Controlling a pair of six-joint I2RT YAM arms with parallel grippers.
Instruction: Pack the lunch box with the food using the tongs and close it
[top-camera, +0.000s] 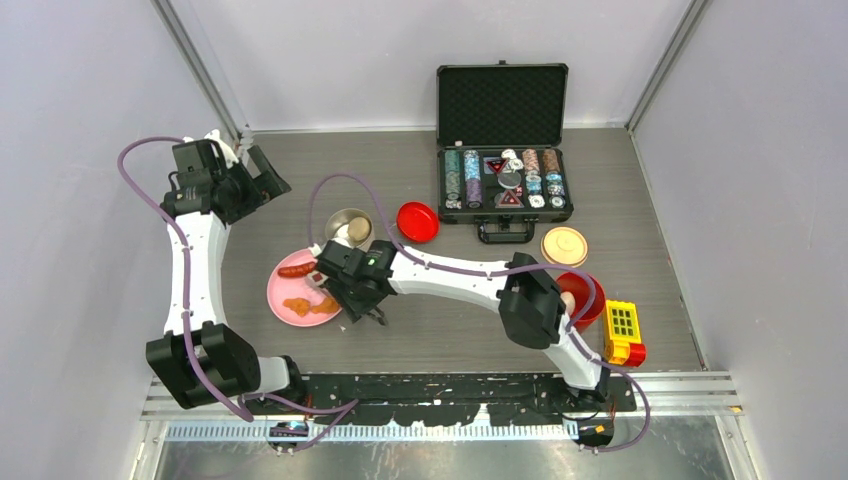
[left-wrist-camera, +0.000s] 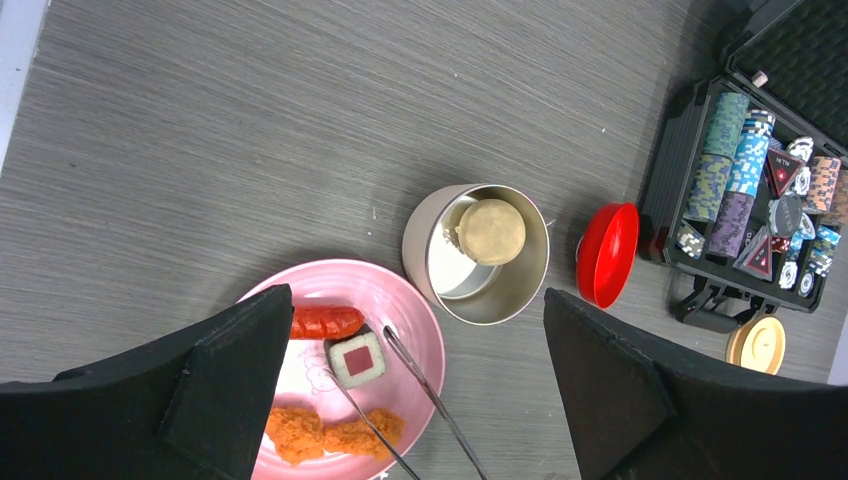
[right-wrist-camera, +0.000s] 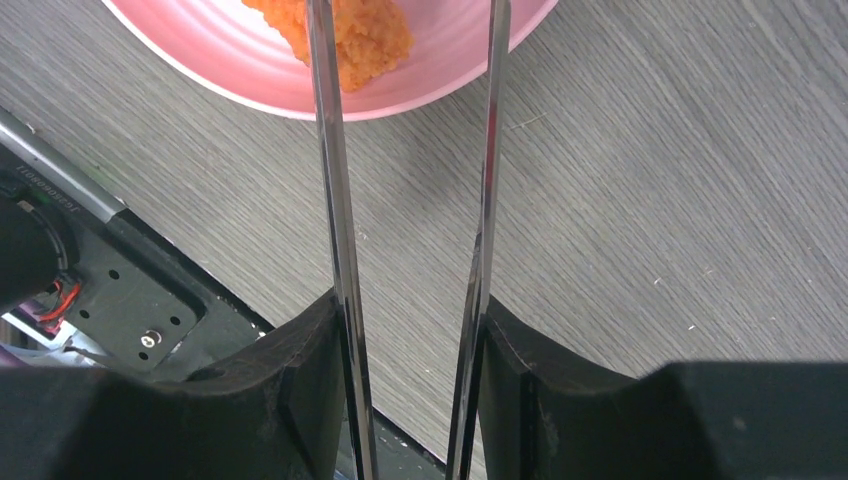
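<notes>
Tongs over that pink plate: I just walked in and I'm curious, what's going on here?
The right gripper holds the tongs, tips over the pink plate beside the white cube. The sausage, cube and orange nuggets lie on the plate; one pale lump sits in the steel bowl. The left gripper hangs open and empty.

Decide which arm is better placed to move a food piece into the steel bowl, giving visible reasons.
Right. The right tool grips the thin shiny metal tongs, whose tips flank the white cube with red centre on the pink plate. The left tool is open, empty, farther back.
</notes>
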